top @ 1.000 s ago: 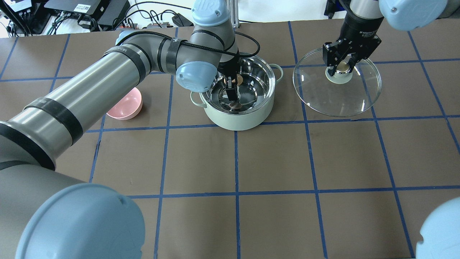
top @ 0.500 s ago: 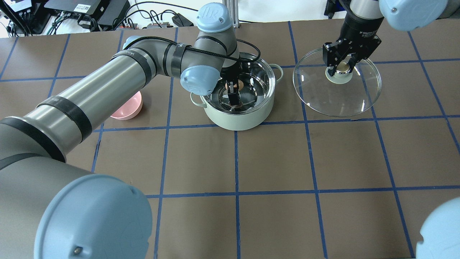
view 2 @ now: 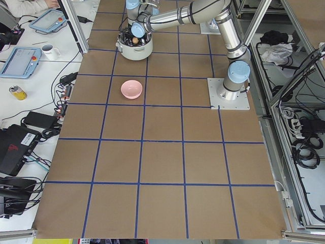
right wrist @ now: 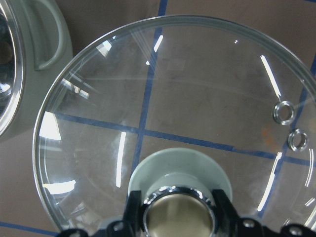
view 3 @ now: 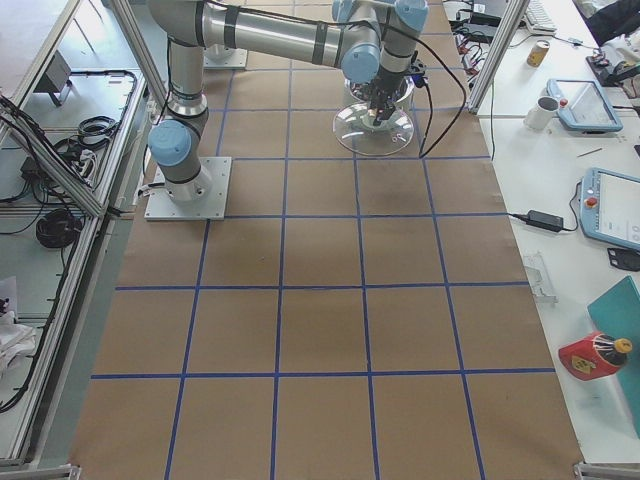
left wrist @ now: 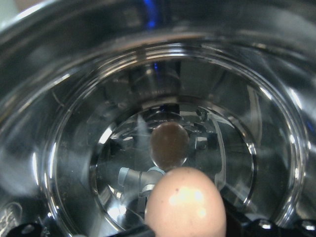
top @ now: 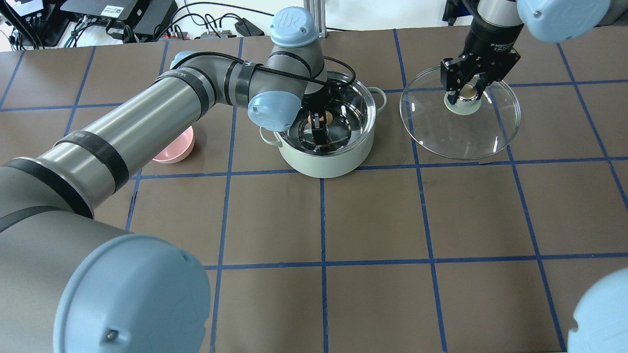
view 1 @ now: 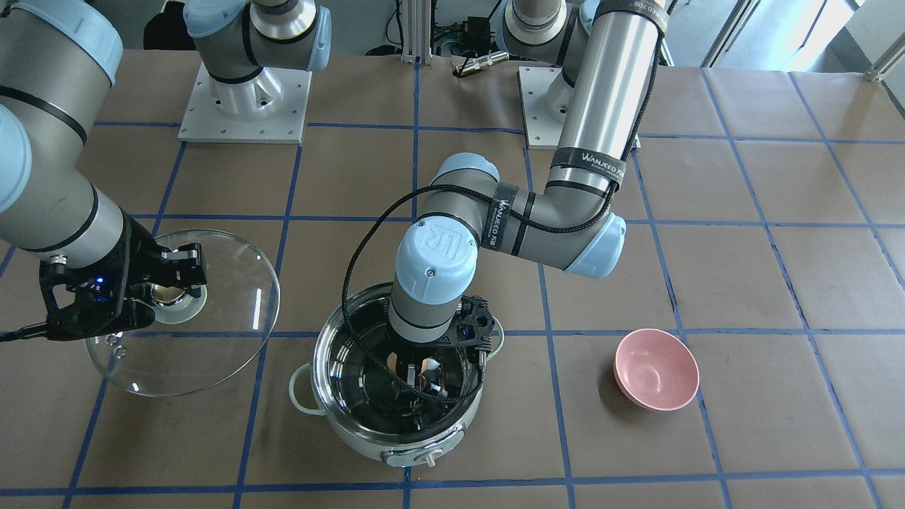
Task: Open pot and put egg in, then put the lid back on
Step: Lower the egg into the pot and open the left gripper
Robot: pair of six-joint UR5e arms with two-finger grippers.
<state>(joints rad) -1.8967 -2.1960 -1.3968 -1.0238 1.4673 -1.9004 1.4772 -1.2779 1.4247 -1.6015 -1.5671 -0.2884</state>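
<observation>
Progress, read from the robot's left to its right across the brown gridded bench (top: 373, 220):

A pink bowl (top: 174, 147) sits empty on the robot's left, toward the operators' long edge. It is near the pot but apart from it, and nothing suggests it has further use.

Next comes the mint-green pot (top: 324, 164), uncovered and about mid-length of the bench toward that same far edge. The opening step is therefore done. The left gripper (top: 318, 122) reaches down inside the steel interior, pinching the egg (left wrist: 185, 202). In the left wrist view the egg hangs above its own dark reflection on the pot floor, so it looks lowered well into the pot but not yet set down. The second step seems nearly complete. What remains there is to let go of the egg close to the floor so it neither drops nor rolls hard, then lift the arm clear of the rim.

Further right, just beside the pot and not touching it, the glass lid (top: 458, 122) is held up off the bench. The right gripper (top: 468, 90) is over its centre. In the right wrist view the fingers press against either side of the beige knob (right wrist: 177, 217), so it appears clamped on it and ready.

The last step has not started. The lid has to be carried over and seated on the rim, and that cannot begin until the left arm is out of the pot.
</observation>
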